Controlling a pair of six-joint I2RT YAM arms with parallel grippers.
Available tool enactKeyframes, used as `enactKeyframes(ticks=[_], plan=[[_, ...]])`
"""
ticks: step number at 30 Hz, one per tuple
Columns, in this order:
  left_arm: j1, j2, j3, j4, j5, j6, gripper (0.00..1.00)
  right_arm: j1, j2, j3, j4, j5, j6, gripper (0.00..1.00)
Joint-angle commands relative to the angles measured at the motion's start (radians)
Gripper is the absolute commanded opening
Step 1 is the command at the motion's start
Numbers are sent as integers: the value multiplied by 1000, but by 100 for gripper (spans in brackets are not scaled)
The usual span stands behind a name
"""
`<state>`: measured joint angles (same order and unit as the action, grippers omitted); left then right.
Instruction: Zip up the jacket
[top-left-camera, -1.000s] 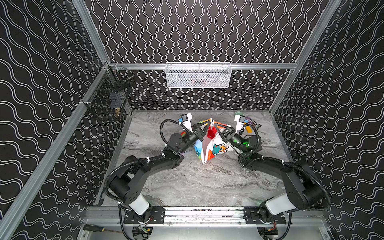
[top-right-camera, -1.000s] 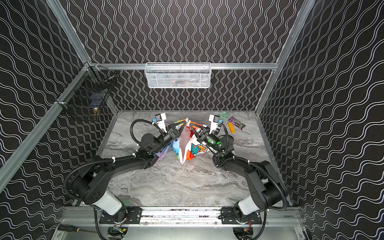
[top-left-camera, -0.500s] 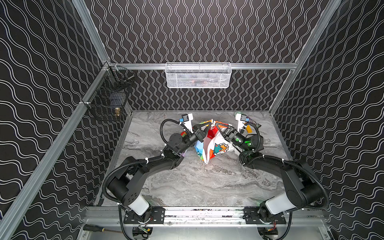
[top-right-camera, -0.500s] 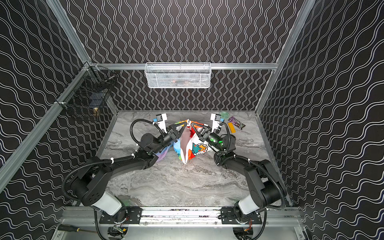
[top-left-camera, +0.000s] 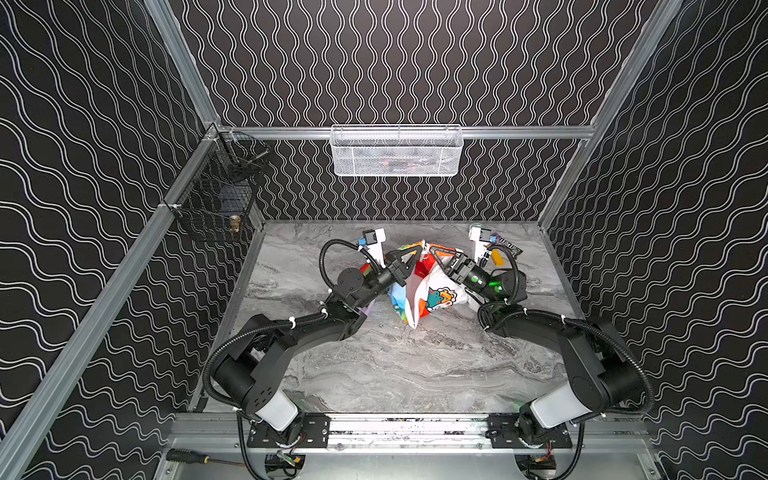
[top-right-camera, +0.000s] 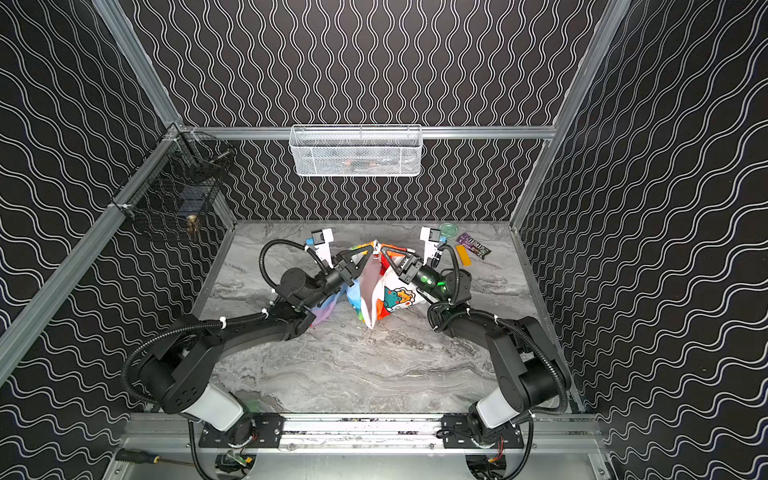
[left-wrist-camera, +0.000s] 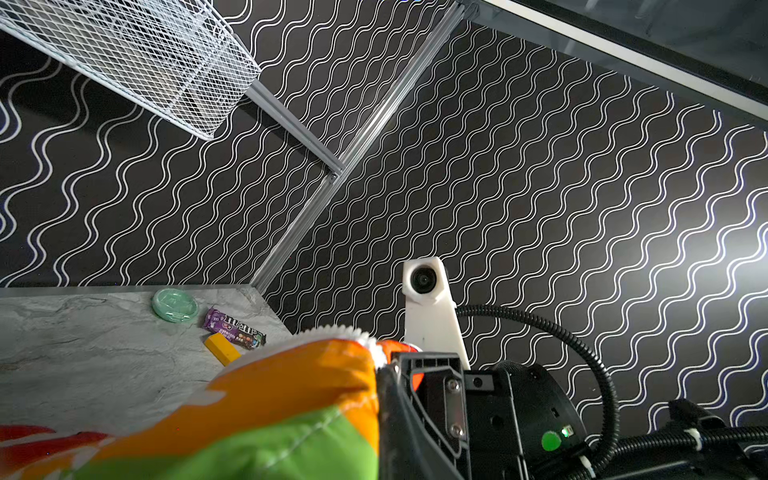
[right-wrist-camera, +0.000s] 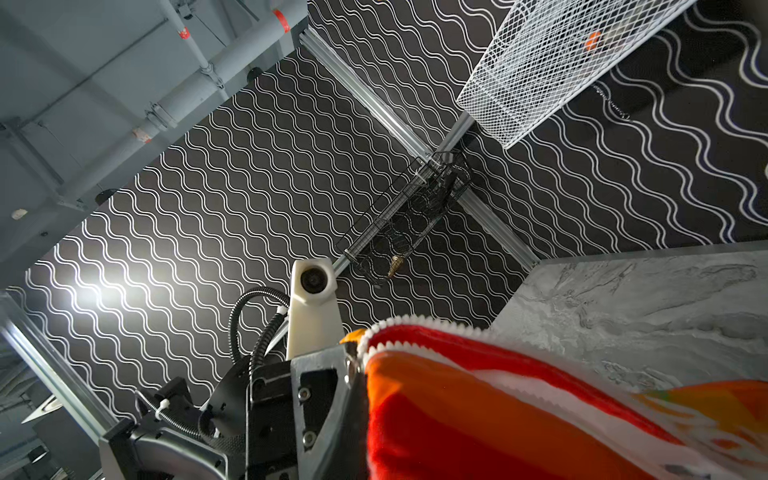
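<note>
Right now both grippers are pinching the jacket (top-left-camera: 422, 293) by its top edge and holding it up over the back half of the tabletop (top-left-camera: 374, 374). In both top views the left gripper (top-left-camera: 417, 252) is reaching in from the left and the right gripper (top-left-camera: 431, 249) from the right. Their tips are almost meeting at the jacket's highest point. Each gripper is clamping down narrow, with only cloth between its jaws.

The jacket is hanging below the two grippers as a crumpled bundle that is tapering to a point. Whether that point is touching the tabletop or hanging just above it, I cannot tell. White cartoon-print lining is facing the right arm, while blue and striped cloth is facing the left arm. A pale striped fold is trailing under the left arm's wrist.

In the right wrist view, red and orange cloth is filling the near corner. White zipper teeth (right-wrist-camera: 415, 328) are running along its edge right up to the left gripper. In the left wrist view, orange and green cloth is lying just beside the right gripper.

A green lid (left-wrist-camera: 174, 305), a purple wrapper (left-wrist-camera: 232, 328) and a yellow block (left-wrist-camera: 222, 349) are sitting in the back right corner, well apart from the jacket.
</note>
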<state>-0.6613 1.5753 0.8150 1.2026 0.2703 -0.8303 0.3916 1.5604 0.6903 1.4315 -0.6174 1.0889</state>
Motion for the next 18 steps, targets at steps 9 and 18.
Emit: enactKeyframes(ticks=[9,18], plan=[[-1,-59,-7,-6,-10,143,0,-2,60,20,245,-37,270,0],[2,-72,-20,-12,-14,161,0,-2,31,-8,226,-43,256,0]])
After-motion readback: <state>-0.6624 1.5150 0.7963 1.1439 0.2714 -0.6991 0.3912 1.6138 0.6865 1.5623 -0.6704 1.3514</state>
